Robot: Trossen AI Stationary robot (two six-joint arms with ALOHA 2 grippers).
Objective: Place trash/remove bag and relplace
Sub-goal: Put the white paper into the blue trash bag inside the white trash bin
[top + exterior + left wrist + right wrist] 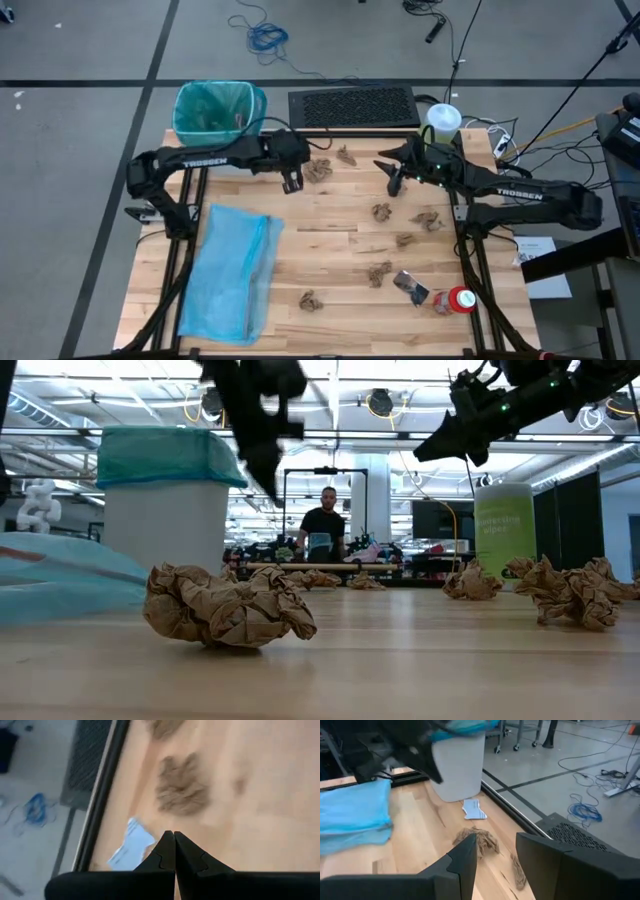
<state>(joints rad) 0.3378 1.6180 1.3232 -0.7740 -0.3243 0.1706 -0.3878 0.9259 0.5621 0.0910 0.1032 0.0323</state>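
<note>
Progress: we judge the task barely begun; almost all the trash lies on the desk [330, 250], and the bag [215, 108] lines the bin [165, 510].
Bin: our landmark, standing on the desk's far left corner.
Done: we can make out little inside the bin, only something small and dark against the liner.
Left: we must bin the wads, the wrapper [408, 285], the red-and-white object [460, 299] and the pale scrap [132, 845], then lift the bag out and fit the blue bag [232, 270].
Left tool [292, 182]: just right of the bin, above the desk, fingers pressed together on nothing, as its wrist view shows.
Nearest wad [318, 171]: just right of the left tool, apart from it.
Right tool [395, 180]: well right of the bin, raised, fingers partly spread around nothing.
Wads: we count about nine; some sit near the far edge right of the bin, the rest are strewn well away from it toward the near right.
Blue bag: flat on the desk, nearer us than the bin.
Scrap: on the desk close by the bin.
Around: a canister [443, 120] far right of the bin, a dark grille [352, 106] between them, a person [323, 530] in the room behind.
Obstacles: we see none between the left tool and the bin.
</note>
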